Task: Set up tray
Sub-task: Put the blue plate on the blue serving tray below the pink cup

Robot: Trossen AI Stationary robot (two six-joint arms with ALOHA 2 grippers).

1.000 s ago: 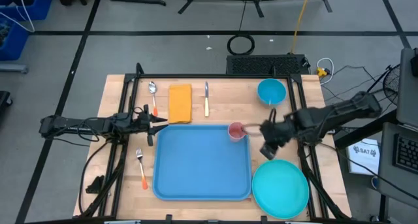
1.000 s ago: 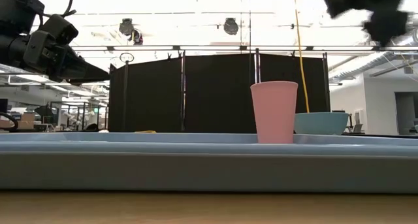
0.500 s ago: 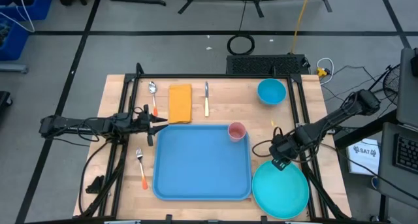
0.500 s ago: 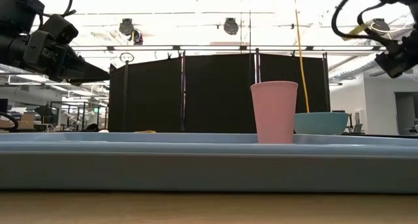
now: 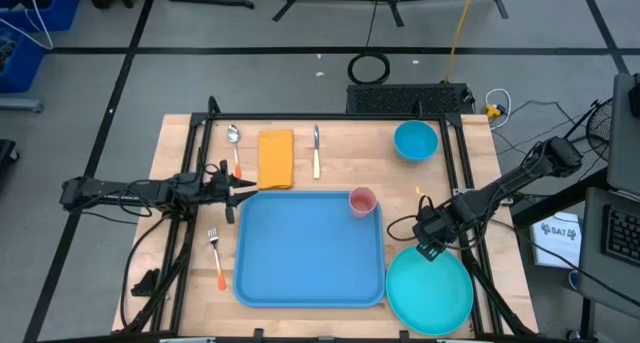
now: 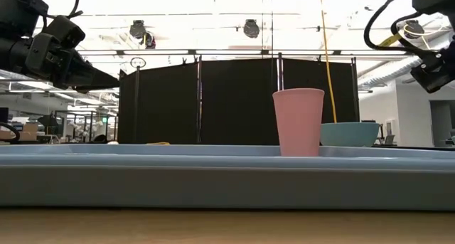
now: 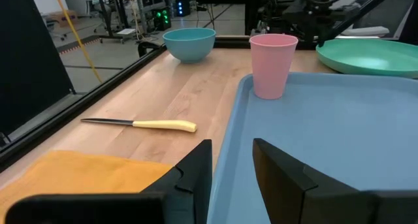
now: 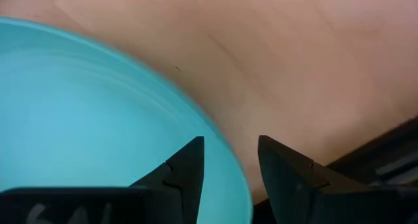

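**High view: right gripper poised over the plate's rim**

High view: the tray (image 5: 310, 248) lies mid-table, pink cup (image 5: 362, 201) in its far right corner. The right gripper (image 5: 430, 245) hovers above the turquoise plate (image 5: 430, 293) at the table's near right corner.

Right wrist view: fingers (image 8: 186, 168) parted, empty, straddling the rim. Best descend squarely, then pinch it.

Left wrist view: the left gripper (image 7: 232, 165) waits, parted and empty, at the tray's far left corner.

Blue tray (image 5: 305, 253) flat, mid-table; pink cup (image 5: 362, 201) in far-right corner.
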